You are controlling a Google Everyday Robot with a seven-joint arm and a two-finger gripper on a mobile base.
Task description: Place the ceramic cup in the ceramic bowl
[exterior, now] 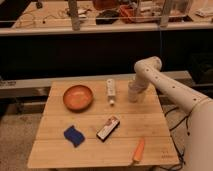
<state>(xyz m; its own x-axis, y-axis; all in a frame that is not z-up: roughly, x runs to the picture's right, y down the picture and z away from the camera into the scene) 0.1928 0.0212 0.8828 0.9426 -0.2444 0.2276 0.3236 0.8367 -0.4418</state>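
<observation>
The ceramic cup [133, 95] is a small pale cup standing at the back right of the wooden table [60, 150]. My gripper [135, 90] comes down from the white arm on the right and sits right at the cup, covering its upper part. I cannot tell whether it touches the cup. The ceramic bowl [78, 96], round and orange-brown, rests at the back left of the table, well apart from the cup, and nothing lies in it.
A white tube-shaped bottle [111, 91] lies between bowl and cup. Nearer the front are a blue sponge [74, 135], a black and white bar [108, 128] and an orange carrot [138, 150]. A dark shelf and railing run behind the table.
</observation>
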